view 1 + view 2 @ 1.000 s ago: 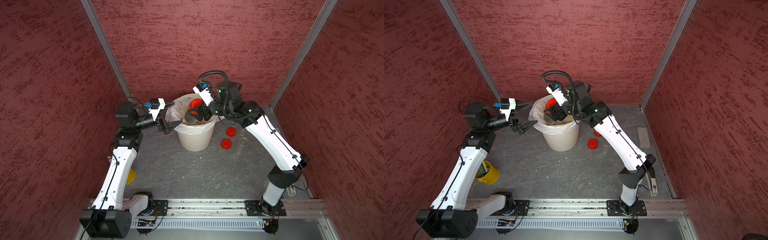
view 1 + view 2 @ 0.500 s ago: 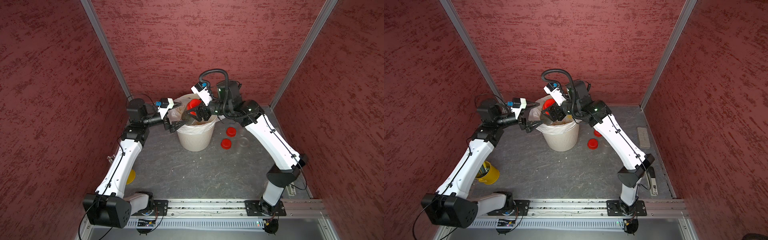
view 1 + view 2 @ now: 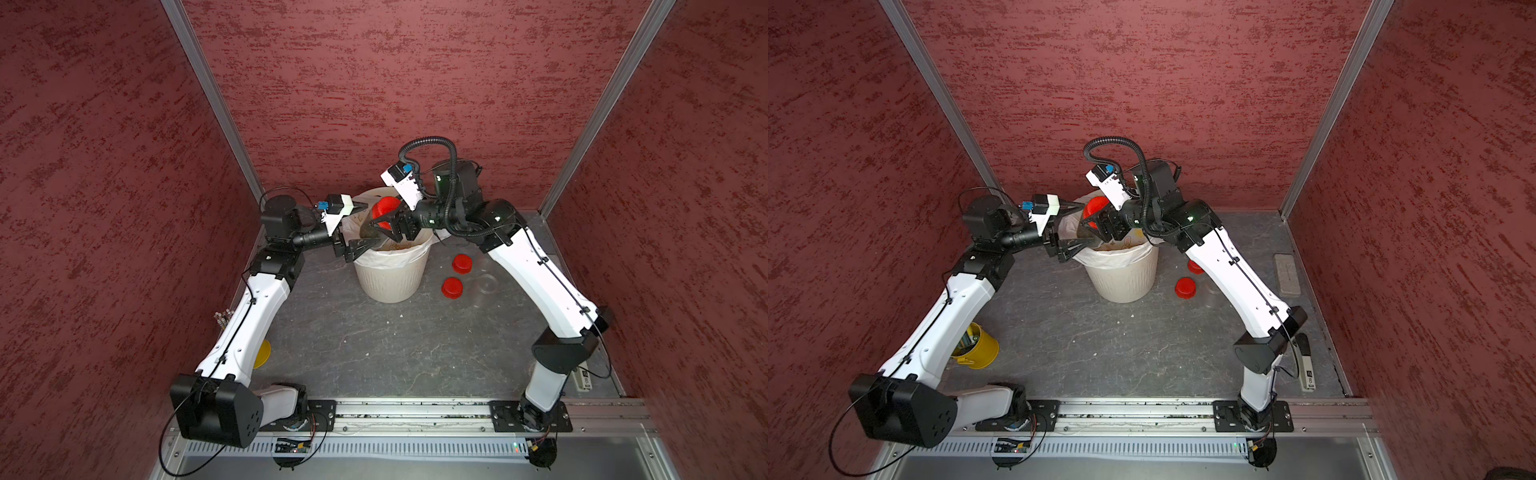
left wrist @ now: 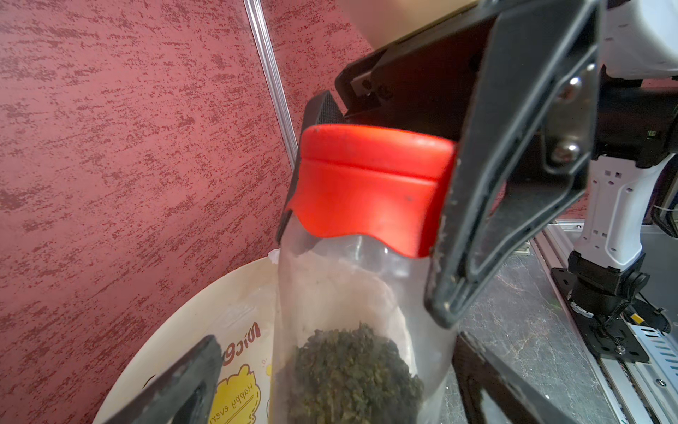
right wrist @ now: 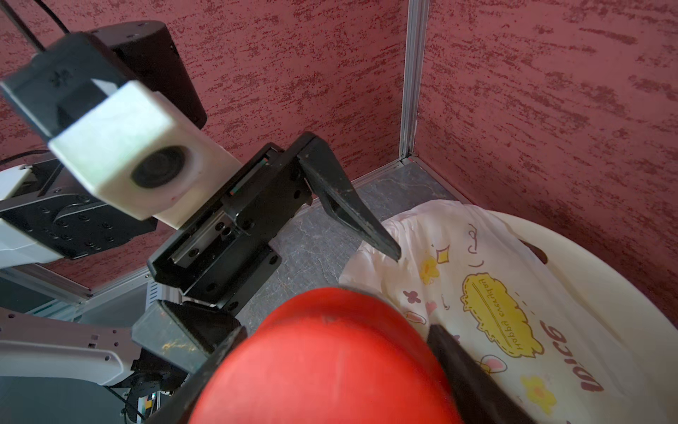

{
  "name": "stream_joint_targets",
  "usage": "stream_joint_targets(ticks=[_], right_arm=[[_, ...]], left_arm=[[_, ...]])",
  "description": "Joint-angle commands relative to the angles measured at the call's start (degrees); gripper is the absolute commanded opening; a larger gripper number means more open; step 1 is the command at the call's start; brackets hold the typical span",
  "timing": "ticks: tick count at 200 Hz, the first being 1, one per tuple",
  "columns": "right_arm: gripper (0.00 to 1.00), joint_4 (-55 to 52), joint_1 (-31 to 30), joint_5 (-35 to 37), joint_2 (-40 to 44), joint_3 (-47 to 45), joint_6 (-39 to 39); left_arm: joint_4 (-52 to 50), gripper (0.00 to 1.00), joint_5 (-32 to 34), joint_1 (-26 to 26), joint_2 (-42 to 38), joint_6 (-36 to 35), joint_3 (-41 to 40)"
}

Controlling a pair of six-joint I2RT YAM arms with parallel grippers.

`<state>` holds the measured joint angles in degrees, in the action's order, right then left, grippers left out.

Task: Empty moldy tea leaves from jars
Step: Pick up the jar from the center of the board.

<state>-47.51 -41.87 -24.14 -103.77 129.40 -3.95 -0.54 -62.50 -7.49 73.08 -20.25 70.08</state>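
Dark-red textured walls are boxing in your grey marbled bench (image 3: 374,345). Your cream ribbed plastic bin (image 3: 390,280) is standing toward the back of it, and a white printed plastic bag (image 5: 477,293) is lining it.

Your right tool (image 3: 380,221) is clamping the small clear cylindrical jar (image 4: 348,286) by its round red screw lid (image 4: 367,183), with fingers pressing on opposite sides of the lid. It's holding the jar tilted above the bin's mouth: the lid end is sitting higher and nearer the back wall, and the base is pointing down toward your left arm. The lid is sitting on the jar. Dark green tea leaves (image 4: 352,370) are piling up in the jar's low end.

Your left tool (image 3: 360,226) is standing wide open and gripping nothing, its fingers (image 4: 183,385) straddling the jar's base end over the bin's rim. One finger is showing a clear gap to the jar wall in the left wrist view. Can't tell whether the other is touching.

Two loose red lids (image 3: 461,263) are lying on the bench on your right arm's side of the bin, just beside a lidless clear jar (image 3: 485,284). A yellow cup (image 3: 976,347) is sitting beside your left arm, well apart from the bin.
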Motion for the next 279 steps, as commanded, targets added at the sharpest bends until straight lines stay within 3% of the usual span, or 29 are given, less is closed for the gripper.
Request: stream_joint_targets(ticks=[1, 65, 119, 155, 220, 248, 279], right_arm=[[0.39, 2.7, -0.5, -2.7, 0.4, 1.8, -0.4], [0.38, 3.9, -0.7, -2.9, 0.5, 1.0, 0.1], [0.38, 5.1, -0.7, -3.6, 0.8, -0.5, 0.6], [0.39, 5.7, -0.7, -3.4, 1.2, -1.5, 0.8], [0.57, 4.7, -0.7, -0.6, 1.2, -2.3, 0.7], [0.76, 4.5, -0.7, -0.3, 1.4, -2.3, 0.6], [0.87, 4.9, -0.7, 0.5, 1.8, -2.2, 0.5]], left_arm=[[1.9, 0.98, 1.0, -0.7, 1.0, 0.6, -0.7], [3.0, 0.96, 0.8, -1.7, 2.0, 1.1, -0.7], [3.1, 0.83, 0.8, -1.8, 1.9, 1.0, -0.8], [2.7, 0.8, 0.8, -1.7, 1.6, 0.7, -1.1], [1.6, 0.71, 0.2, -0.8, 0.5, 0.0, -2.5], [1.4, 0.68, -0.4, -0.1, -0.1, 0.0, -2.7], [0.6, 0.66, -1.1, 0.3, -0.2, -0.3, -2.5]])
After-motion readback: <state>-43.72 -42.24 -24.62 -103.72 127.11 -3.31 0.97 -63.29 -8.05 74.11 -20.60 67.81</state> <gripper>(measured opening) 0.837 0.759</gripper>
